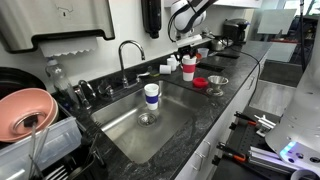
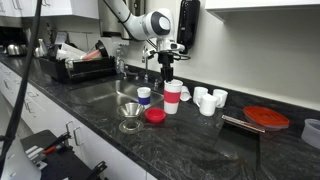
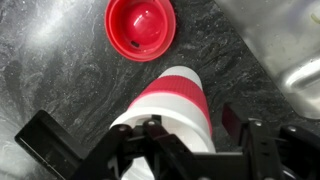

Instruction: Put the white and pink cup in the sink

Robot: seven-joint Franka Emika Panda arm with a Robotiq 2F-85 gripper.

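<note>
Kitchen; white wall behind.
Countertop (image 2: 205, 150): dark stone, mottled, polished.
Sink (image 1: 165, 135): rect. stainless basin, brushed, set in counter. Arched faucet (image 1: 130, 52) at back. Blue-banded cup (image 1: 151, 95) upright inside.
Gripper (image 2: 167, 74): black, pointing down, jaws spread wide either side of cup top, not closed on it.
White and pink cup (image 2: 172, 97): tall cyl. plastic, upright on counter just beside sink.
Red dish (image 3: 140, 25): round, glossy, near cup.
Metal funnel (image 2: 131, 112): conical, by counter's front edge.
</note>
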